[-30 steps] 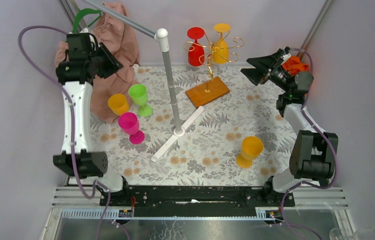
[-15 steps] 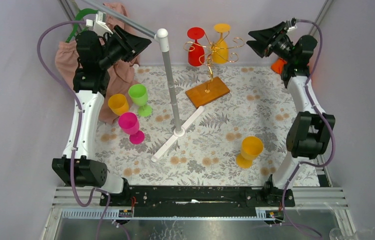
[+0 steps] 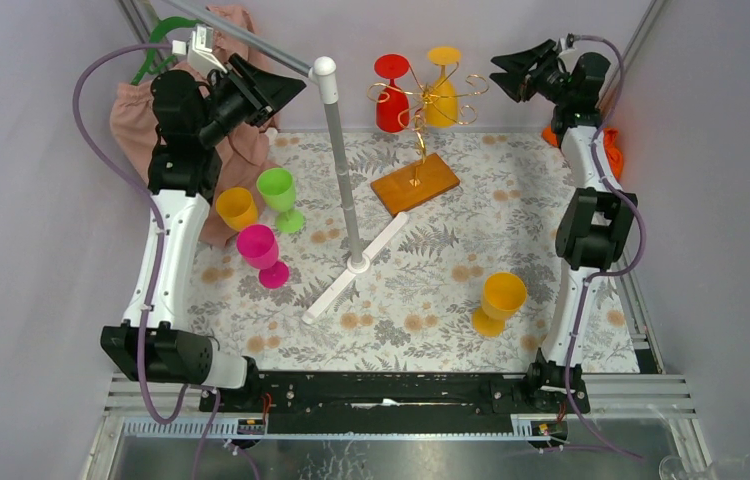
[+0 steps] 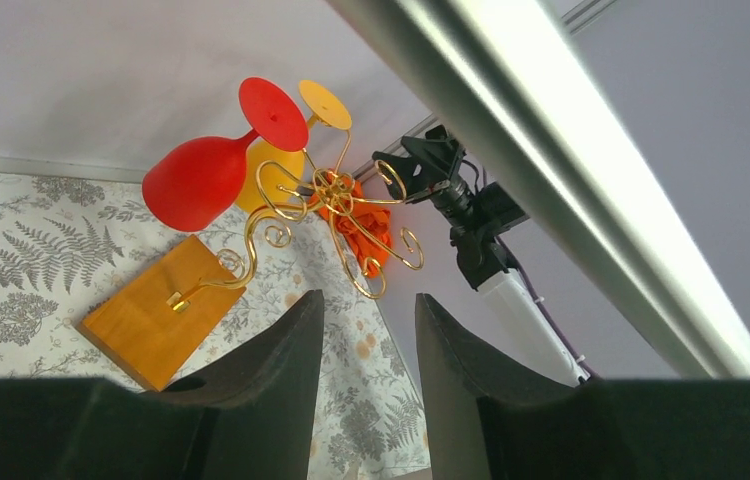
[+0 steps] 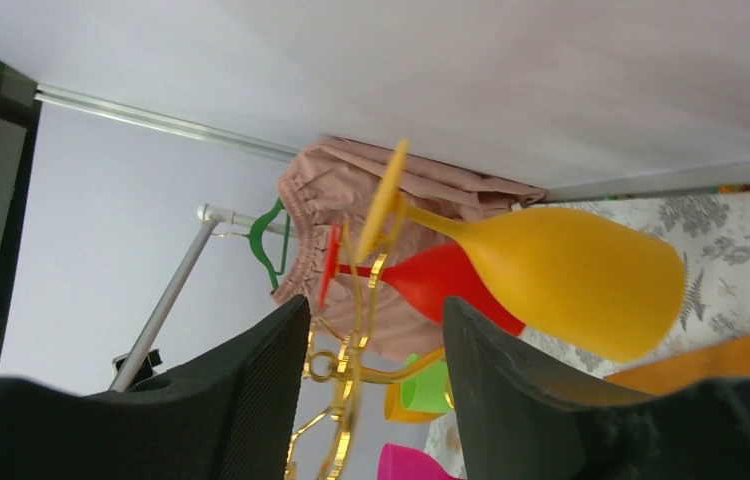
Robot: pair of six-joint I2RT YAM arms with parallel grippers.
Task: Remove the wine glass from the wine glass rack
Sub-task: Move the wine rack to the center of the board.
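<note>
Depth is hard to judge at the right gripper (image 3: pixel 499 80). Its jaws stand partly apart and grip nothing. In the right wrist view, gold wire of the rack (image 3: pixel 423 125) shows through the gap, but whether it lies between the fingers or beyond them cannot be told. From above, the fingertips sit just beside the rack's right scroll arm, apart from the yellow glass (image 3: pixel 442 90).

The left gripper (image 3: pixel 286 98) hangs at the back left, well apart from the rack, jaws moderately apart with nothing in them. The sloping bar of the pole stand (image 3: pixel 339 150) passes close by it and blurs across the upper right of the left wrist view. An orange cloth (image 3: pixel 609 150) is mostly hidden behind the right arm, and the left arm covers part of a pink cloth (image 3: pixel 241 70).

The rack holds two glasses, hung bowl down and foot up: the red glass (image 3: pixel 391 100) on the left, the yellow one beside it. Its base (image 3: pixel 415 183) rests on the table (image 3: pixel 521 210). Four glasses stand upright there: an orange glass (image 3: pixel 238 208), green glass (image 3: pixel 278 190) and pink glass (image 3: pixel 259 245) at the left, and an amber glass (image 3: pixel 501 297) at the near right.
</note>
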